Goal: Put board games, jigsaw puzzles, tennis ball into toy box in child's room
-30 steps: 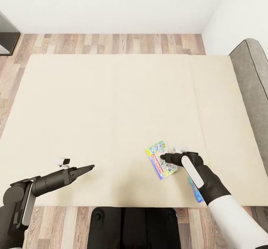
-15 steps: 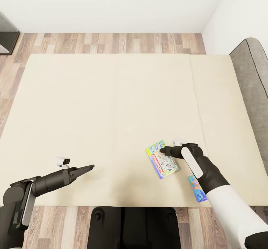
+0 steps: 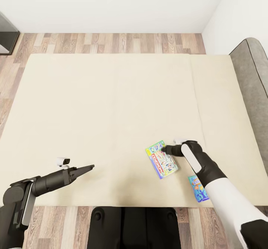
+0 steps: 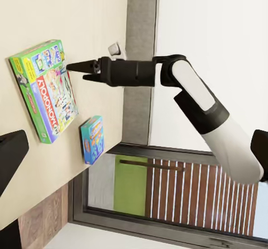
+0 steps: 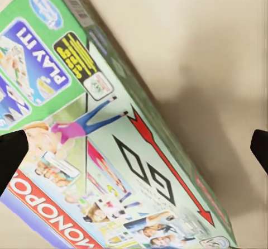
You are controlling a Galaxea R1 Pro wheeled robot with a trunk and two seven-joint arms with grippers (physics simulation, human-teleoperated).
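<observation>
My left gripper (image 3: 90,166) is spread open over the bed (image 3: 93,104), and my right gripper (image 3: 163,150) hovers spread above the green board game (image 3: 161,159). I count two games on the mattress. The small blue game (image 3: 197,188) by the near edge is partly covered by my right arm.

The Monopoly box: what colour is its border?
Green, clearest in the right wrist view.

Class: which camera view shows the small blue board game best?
The left wrist view: the small blue board game lies whole on the bed, beside the green game. In the head view the right arm overlaps its edge.
</observation>
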